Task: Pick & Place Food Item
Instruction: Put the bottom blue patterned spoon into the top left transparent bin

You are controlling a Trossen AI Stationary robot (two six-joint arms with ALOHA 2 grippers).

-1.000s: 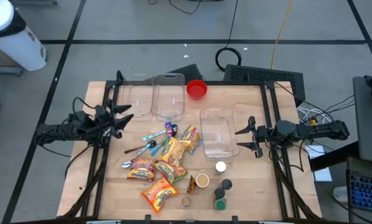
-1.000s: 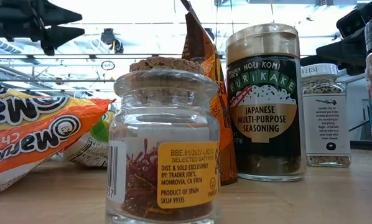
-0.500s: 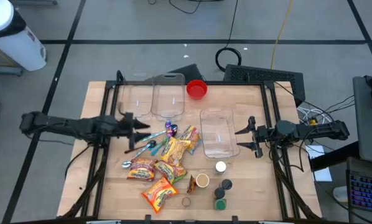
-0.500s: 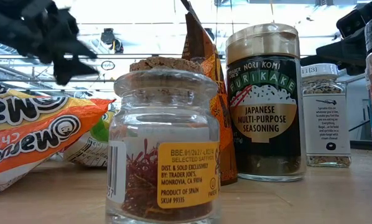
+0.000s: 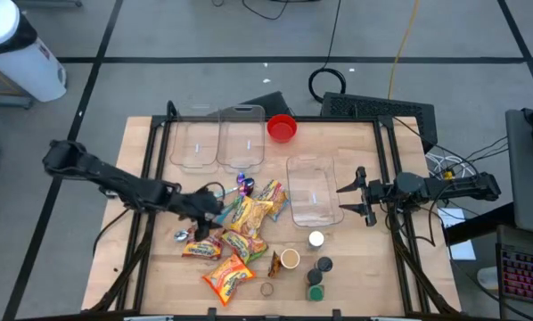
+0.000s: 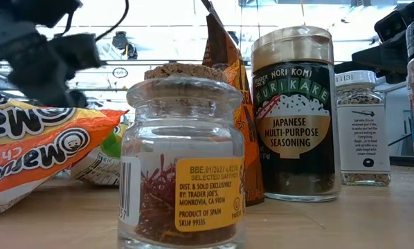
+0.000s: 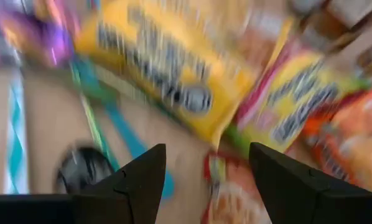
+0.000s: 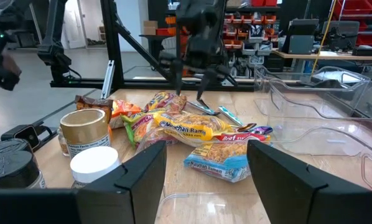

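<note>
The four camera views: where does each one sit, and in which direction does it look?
High view: above the table, looking straight down; both arms show, left gripper over the noodle packets.
Low view: at table-top height, looking level past the saffron jar; the left arm shows, blurred.
Left wrist view: on the left arm, looking down past its open fingers at the packets.
Right wrist view: on the right arm, looking across the table; its open fingers show.
Shared: the high view and right wrist view both show the left gripper and packets.
</note>
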